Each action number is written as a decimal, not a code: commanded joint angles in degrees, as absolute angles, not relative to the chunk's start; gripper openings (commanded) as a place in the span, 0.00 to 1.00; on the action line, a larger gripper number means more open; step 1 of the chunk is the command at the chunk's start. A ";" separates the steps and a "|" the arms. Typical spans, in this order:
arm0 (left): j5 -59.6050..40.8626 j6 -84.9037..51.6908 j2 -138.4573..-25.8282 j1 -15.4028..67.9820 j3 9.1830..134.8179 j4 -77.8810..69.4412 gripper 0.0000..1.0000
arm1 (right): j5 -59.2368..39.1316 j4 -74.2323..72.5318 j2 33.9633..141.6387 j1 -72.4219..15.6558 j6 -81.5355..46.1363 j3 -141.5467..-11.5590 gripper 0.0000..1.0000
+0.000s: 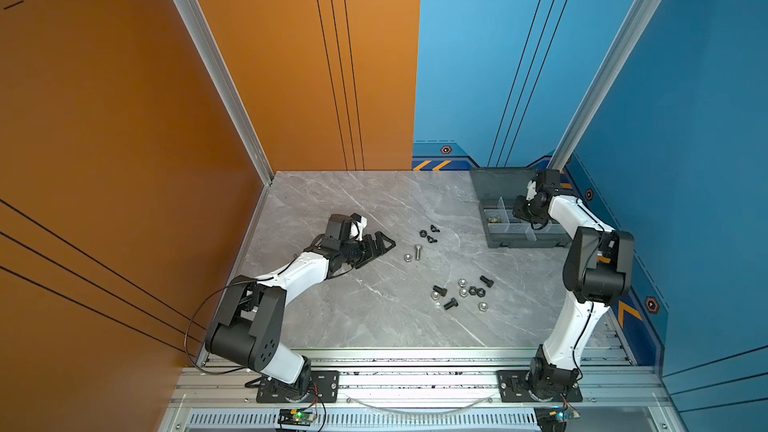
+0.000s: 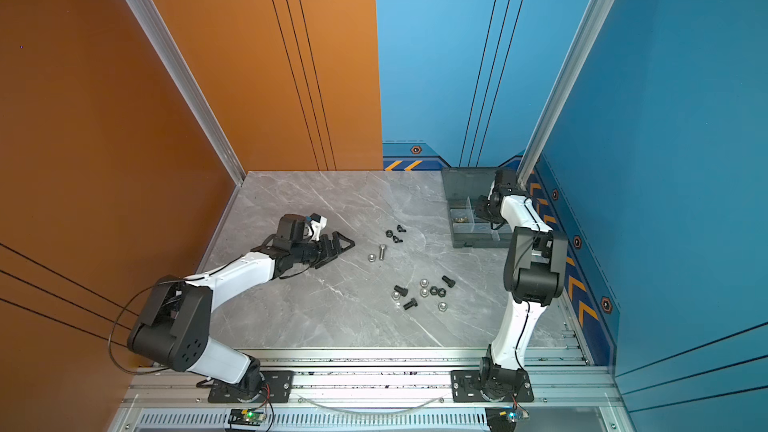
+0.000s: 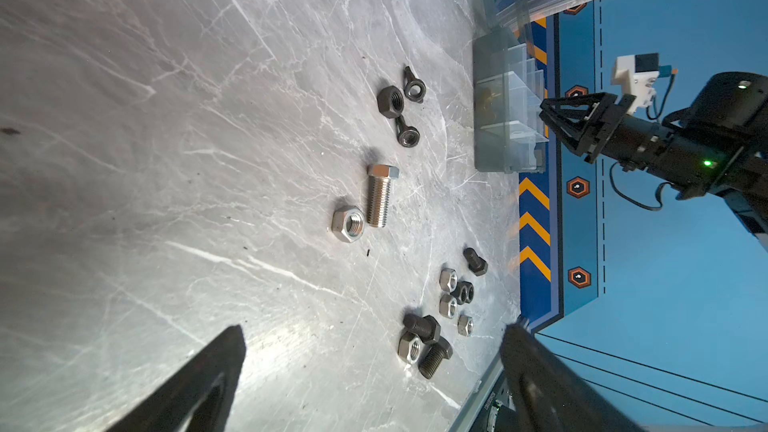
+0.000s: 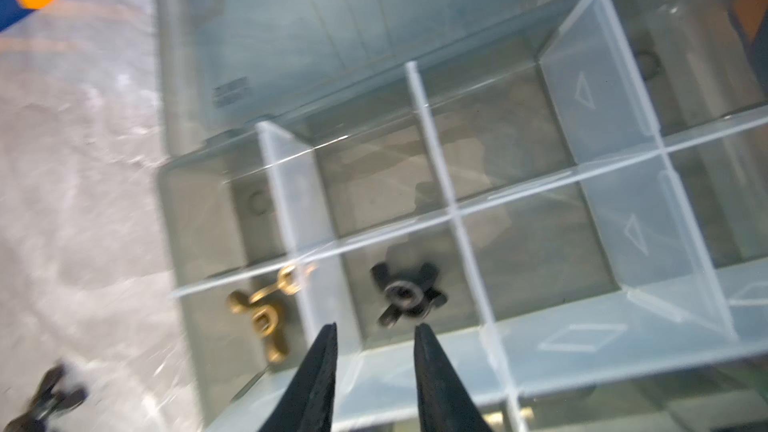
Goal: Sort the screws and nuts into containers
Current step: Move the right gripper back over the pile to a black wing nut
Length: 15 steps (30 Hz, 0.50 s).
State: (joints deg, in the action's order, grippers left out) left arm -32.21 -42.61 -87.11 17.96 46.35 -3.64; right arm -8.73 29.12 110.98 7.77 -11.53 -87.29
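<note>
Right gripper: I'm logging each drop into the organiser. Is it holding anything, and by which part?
Nothing. The right gripper has its jaws apart with an empty gap between them; the black wing nuts lie loose in a compartment beyond its tips.

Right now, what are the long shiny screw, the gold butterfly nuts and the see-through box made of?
Long shiny screw: probably steel, with a bright silvery finish and mirror-like glints on its threads.
Gold butterfly nuts: likely brass or brass-plated, going by the yellow metallic shine, though the picture is blurred.
See-through box: plastic, smoky grey and translucent, with paler dividers.
</note>
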 commanded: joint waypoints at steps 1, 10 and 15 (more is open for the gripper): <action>-33.44 -43.15 -86.29 18.06 46.06 -4.75 0.98 | -10.76 31.38 103.97 3.84 -8.99 -85.09 0.35; -33.93 -43.64 -86.97 18.11 46.07 -5.43 0.98 | -10.03 29.33 100.61 -11.05 -11.78 -80.51 0.37; -34.01 -43.51 -86.78 18.12 46.03 -5.12 0.98 | -16.68 31.00 105.78 -16.23 -5.04 -84.05 0.36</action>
